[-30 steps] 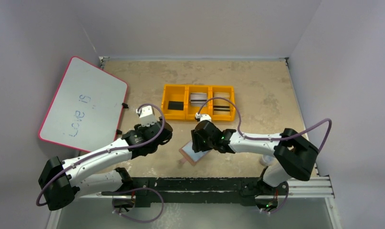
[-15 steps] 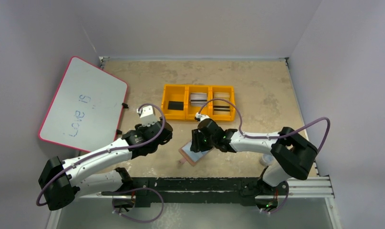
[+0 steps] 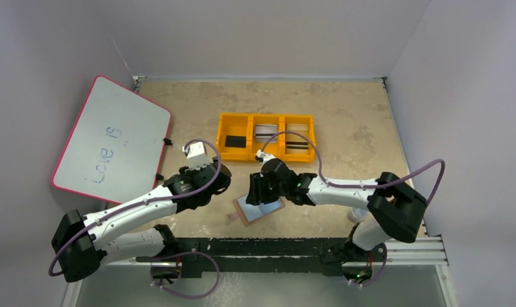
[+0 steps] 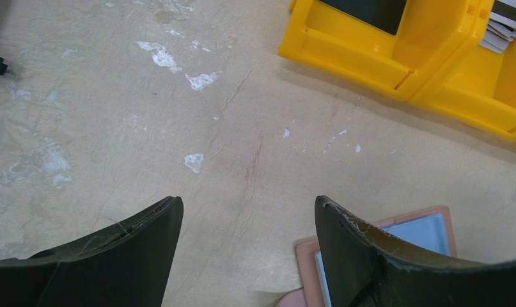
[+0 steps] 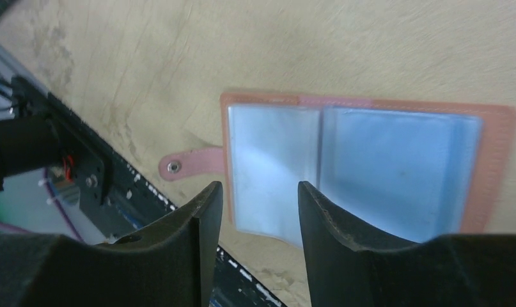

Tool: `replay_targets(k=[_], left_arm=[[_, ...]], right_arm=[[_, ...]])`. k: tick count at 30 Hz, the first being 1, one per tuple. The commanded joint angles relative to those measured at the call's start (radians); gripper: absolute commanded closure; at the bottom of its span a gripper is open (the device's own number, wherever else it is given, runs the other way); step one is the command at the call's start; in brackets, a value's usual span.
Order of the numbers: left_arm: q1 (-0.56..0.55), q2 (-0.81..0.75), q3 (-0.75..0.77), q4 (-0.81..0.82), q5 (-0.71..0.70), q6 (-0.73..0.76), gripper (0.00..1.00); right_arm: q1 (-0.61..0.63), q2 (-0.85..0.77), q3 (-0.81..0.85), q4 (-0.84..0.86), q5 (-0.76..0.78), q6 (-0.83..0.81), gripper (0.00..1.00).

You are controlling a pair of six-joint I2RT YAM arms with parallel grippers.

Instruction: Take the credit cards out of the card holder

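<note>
The card holder (image 3: 258, 210) lies open and flat on the table near the front edge, tan-brown with a snap tab (image 5: 178, 166) sticking out. Its pale blue-grey inner panels (image 5: 396, 166) face up, and I cannot tell the credit cards apart from the sleeves. My right gripper (image 5: 259, 188) is open and empty, hovering over the holder's tab-side panel, its fingers apart from it. My left gripper (image 4: 249, 204) is open and empty above bare table just left of the holder, whose corner (image 4: 428, 229) shows past the right finger. In the top view the left gripper (image 3: 218, 179) is left of the holder and the right gripper (image 3: 254, 192) is over it.
A yellow three-compartment tray (image 3: 266, 137) holding dark and pale cards stands behind the grippers, and its wall shows in the left wrist view (image 4: 396, 61). A red-rimmed whiteboard (image 3: 111, 141) leans at the left. The table's front edge with a metal rail (image 3: 274, 246) is right below the holder.
My right gripper has moved left and a little nearer. The card holder has slid slightly left towards the front edge with it. The left arm has not moved.
</note>
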Motion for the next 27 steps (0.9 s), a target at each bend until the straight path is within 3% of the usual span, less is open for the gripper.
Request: replay_targets(k=[1,5,9,13,16,18,20,27], left_arm=[[0.005,-0.029,0.028,-0.045,-0.066,0.001,0.24],[0.005,-0.053,0.047,-0.086,-0.113,-0.017,0.23],[0.005,-0.074,0.105,-0.166,-0.208,-0.044,0.22],[0.005,-0.067,0.215,-0.288,-0.337,-0.073,0.21],[0.005,-0.057,0.286,-0.358,-0.417,-0.086,0.18],[0.005,-0.055,0.319,-0.373,-0.454,-0.075,0.17],[0.006,-0.050,0.355,-0.404,-0.491,-0.083,0.17],[0.006,-0.094,0.435,-0.485,-0.567,-0.135,0.15]], right_arm=[[0.000,-0.107,0.087,-0.179,0.255,0.018,0.49],[-0.006,-0.218,0.113,-0.337,0.537,0.034,0.44],[-0.021,-0.358,0.130,-0.419,0.785,0.036,0.27],[-0.081,-0.522,0.097,-0.358,0.933,-0.084,0.10],[-0.313,-0.616,0.047,-0.184,0.746,-0.256,0.04],[-0.540,-0.631,0.043,-0.144,0.511,-0.274,0.04],[-0.667,-0.624,0.060,-0.134,0.375,-0.291,0.03],[-0.698,-0.575,0.225,-0.231,0.404,-0.400,0.00]])
